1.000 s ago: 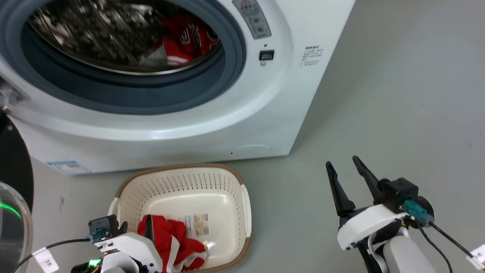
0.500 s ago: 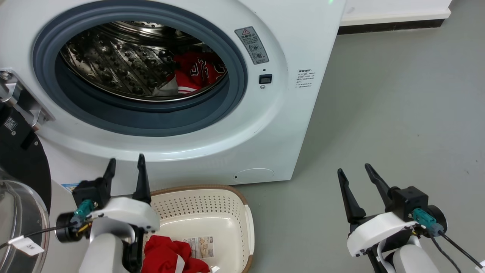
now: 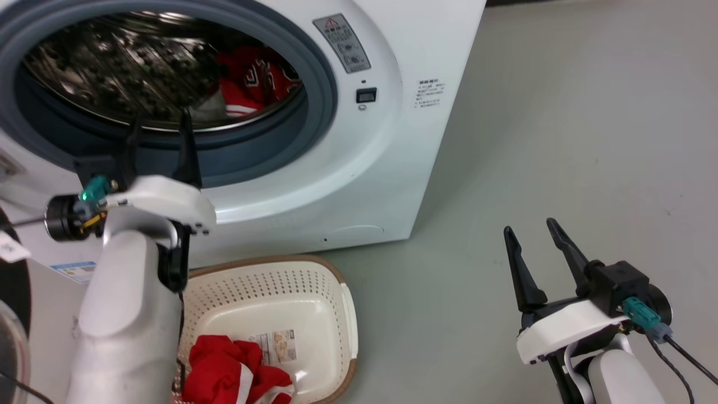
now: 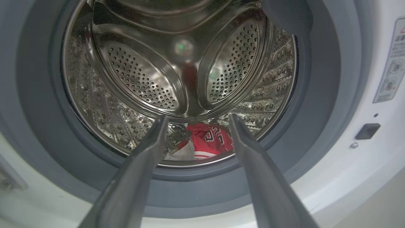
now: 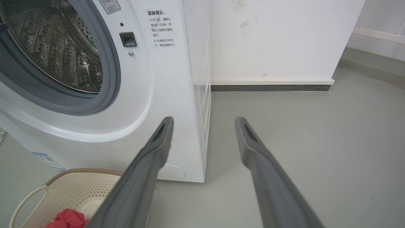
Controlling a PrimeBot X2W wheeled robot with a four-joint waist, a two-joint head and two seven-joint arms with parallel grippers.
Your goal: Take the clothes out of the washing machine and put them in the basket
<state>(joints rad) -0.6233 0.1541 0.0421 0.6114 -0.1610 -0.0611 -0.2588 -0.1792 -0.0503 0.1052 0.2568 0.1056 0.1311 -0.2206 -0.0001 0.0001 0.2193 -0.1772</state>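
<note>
The left gripper [image 3: 159, 118], fingers apart, is aimed at 12 o'clock into the washing machine [image 3: 359, 168]. The red garment [image 4: 208, 139] is bunched at the drum's 5 o'clock. The right gripper [image 3: 530, 226] is held apart.

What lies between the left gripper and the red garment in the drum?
Left wrist view: the lower lip of the grey door seal and the drum's front rim separate the open left gripper from the red garment.

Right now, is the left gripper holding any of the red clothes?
No, the left gripper is open and empty, pointing at the red garment inside the drum.
</note>
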